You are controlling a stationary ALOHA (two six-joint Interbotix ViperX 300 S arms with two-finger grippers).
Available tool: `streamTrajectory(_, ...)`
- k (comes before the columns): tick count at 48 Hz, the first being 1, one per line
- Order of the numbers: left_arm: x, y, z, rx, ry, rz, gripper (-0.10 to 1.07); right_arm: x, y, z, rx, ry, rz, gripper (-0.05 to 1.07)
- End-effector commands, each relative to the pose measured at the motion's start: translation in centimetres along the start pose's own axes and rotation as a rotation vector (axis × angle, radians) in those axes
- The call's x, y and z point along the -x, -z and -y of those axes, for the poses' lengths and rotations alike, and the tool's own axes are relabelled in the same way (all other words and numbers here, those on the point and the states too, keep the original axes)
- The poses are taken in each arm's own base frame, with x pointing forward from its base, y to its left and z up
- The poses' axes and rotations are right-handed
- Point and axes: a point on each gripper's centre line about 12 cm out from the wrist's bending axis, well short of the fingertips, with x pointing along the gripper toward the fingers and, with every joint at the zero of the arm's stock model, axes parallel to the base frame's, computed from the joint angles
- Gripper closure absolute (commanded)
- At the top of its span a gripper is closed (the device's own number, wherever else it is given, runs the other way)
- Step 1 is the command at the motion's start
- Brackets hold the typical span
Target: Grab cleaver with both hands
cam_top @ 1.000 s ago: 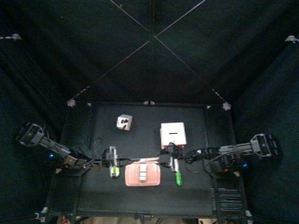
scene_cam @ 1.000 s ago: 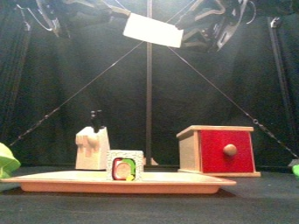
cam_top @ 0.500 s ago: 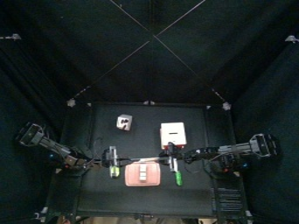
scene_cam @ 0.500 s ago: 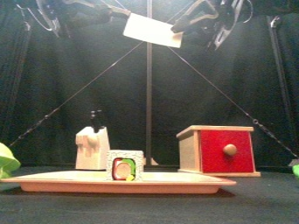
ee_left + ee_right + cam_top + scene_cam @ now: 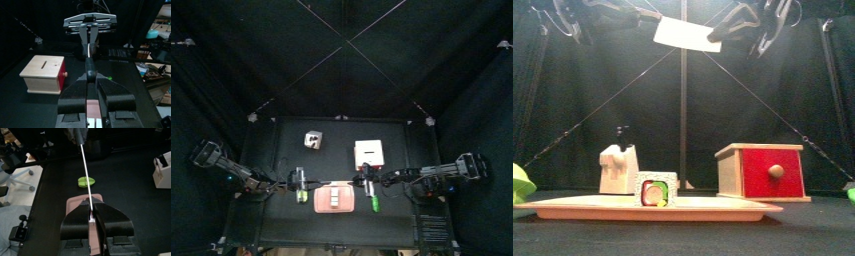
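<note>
The cleaver [image 5: 687, 34], a pale flat blade, hangs high above the table between both arms. My left gripper [image 5: 645, 17] is shut on its left end. In the left wrist view the cleaver [image 5: 89, 47] runs edge-on from my left gripper [image 5: 91, 84] to the other arm's gripper. My right gripper [image 5: 727, 36] sits at the blade's right end. From the right wrist the cleaver [image 5: 85, 173] is a thin line with my right gripper [image 5: 91, 216] shut on it. From above, both grippers [image 5: 301, 184] [image 5: 366, 185] face each other over the tray.
A pink tray [image 5: 593, 208] at the table's front holds a sushi roll [image 5: 656, 190]. A white knife block [image 5: 617, 166] stands behind it on the left, and a wooden box with a red front [image 5: 762, 170] on the right. A green object [image 5: 85, 181] lies beside the tray.
My right gripper's jaws have closed onto the cleaver's right end. The left gripper and the cleaver have stayed in place.
</note>
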Motion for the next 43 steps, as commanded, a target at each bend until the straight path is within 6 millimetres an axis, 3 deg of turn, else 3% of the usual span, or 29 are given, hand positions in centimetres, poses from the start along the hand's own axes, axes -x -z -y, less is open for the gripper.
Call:
streamTrajectory(1, 0.0, -0.6, 0.1, 0.006, -0.002, 0.018, 0.57, 0.3, -1.0, 0.2, -0.009, 0.001, 0.03, 0.81)
streamTrajectory(8, 0.0, -0.2, -0.1, 0.007, -0.006, 0.004, 0.56, 0.4, -1.0, 0.1, -0.011, 0.0, 0.031, 0.84)
streamTrajectory(19, 0.1, 0.4, 0.1, 0.002, 0.017, -0.024, 0.56, 0.0, 1.0, -0.2, -0.038, -0.041, -0.01, 0.84)
streamTrajectory(43, 0.0, 1.3, 0.1, -0.012, 0.029, -0.057, 0.56, -0.1, 0.8, -1.1, -0.147, -0.133, 0.026, 0.84)
